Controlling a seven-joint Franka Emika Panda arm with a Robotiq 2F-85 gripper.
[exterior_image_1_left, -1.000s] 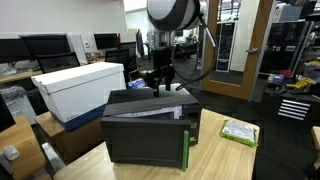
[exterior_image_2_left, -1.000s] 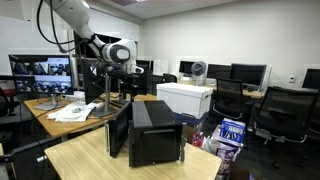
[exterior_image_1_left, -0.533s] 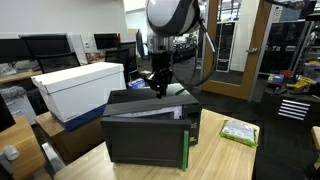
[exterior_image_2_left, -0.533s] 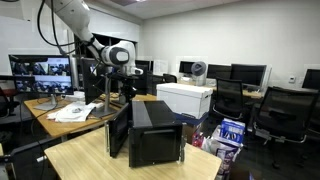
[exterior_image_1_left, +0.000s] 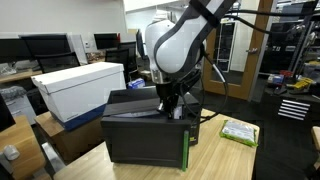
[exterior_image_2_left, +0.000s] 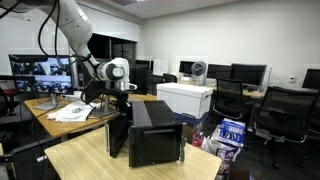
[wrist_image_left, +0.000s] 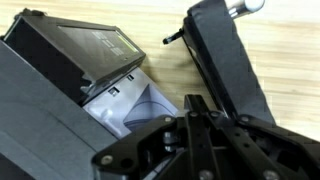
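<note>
A black box-shaped machine (exterior_image_1_left: 148, 135) (exterior_image_2_left: 156, 136) stands on a wooden table (exterior_image_1_left: 225, 160). Its side door (exterior_image_2_left: 118, 133) (wrist_image_left: 225, 62) hangs open. Its pale inside shows through the open door. My gripper (exterior_image_1_left: 168, 102) (exterior_image_2_left: 121, 96) (wrist_image_left: 196, 103) hangs at the gap between the machine's body and the open door. In the wrist view its two fingers are pressed together, shut, with nothing visible between them. Whether the fingertips touch the machine I cannot tell.
A white cardboard box (exterior_image_1_left: 80, 85) (exterior_image_2_left: 186, 97) stands beside the machine. A green packet (exterior_image_1_left: 238, 131) lies on the table. Papers (exterior_image_2_left: 75, 112) cover a desk with monitors (exterior_image_2_left: 40, 72). Office chairs (exterior_image_2_left: 285, 110) stand further off.
The jaws have gone from open to shut. The arm has swung nearer and lower, to the gap by the machine's open door.
</note>
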